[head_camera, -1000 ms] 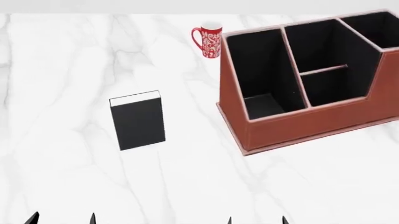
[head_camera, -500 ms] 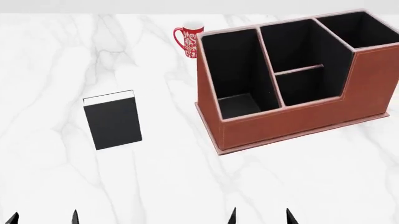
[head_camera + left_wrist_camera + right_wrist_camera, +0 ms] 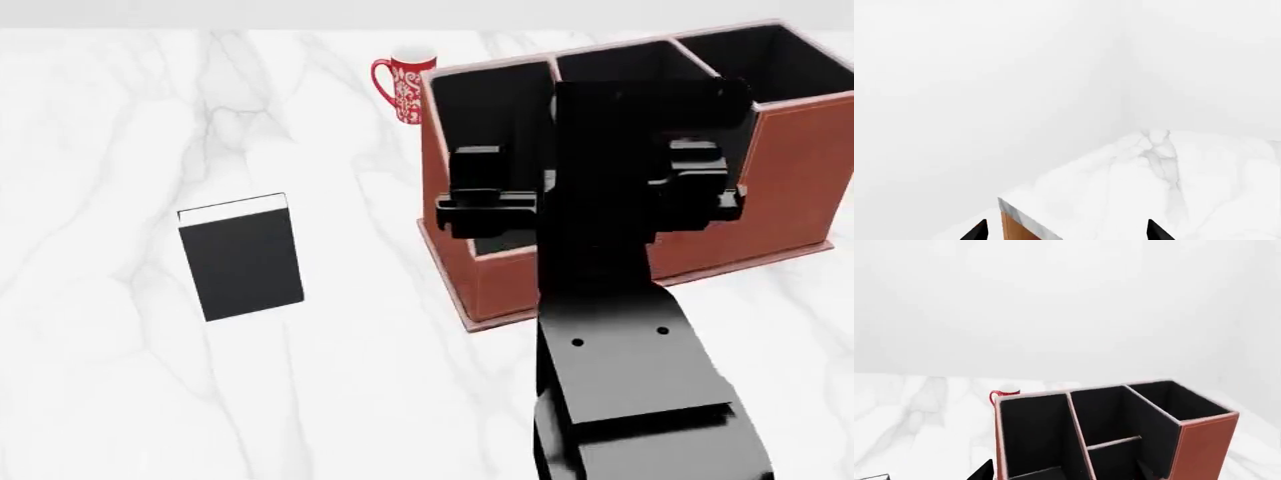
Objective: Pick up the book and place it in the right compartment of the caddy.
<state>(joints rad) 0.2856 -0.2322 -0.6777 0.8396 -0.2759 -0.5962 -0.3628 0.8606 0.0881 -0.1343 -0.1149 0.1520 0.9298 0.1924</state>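
The black book [image 3: 240, 258] stands upright on the white marble table [image 3: 120, 380], its white page edge facing up, left of the caddy. The reddish-brown caddy [image 3: 801, 170] stands at the right, and my raised right arm [image 3: 594, 250] hides much of its front and middle sections. In the right wrist view the caddy [image 3: 1201, 450] shows its black-lined compartments straight ahead. My right gripper [image 3: 1064, 474] is open, above and short of the caddy, holding nothing. My left gripper [image 3: 1066, 234] is open over a table corner and does not show in the head view.
A red patterned mug [image 3: 404, 85] stands behind the caddy's left end and shows in the right wrist view as the mug [image 3: 1004, 393]. The table's corner with a brown underside [image 3: 1014, 229] shows in the left wrist view, with white walls beyond.
My right arm has risen into the head view in front of the caddy. The left fingertips have left the bottom edge. Earlier the view panned, sliding book and caddy leftward.
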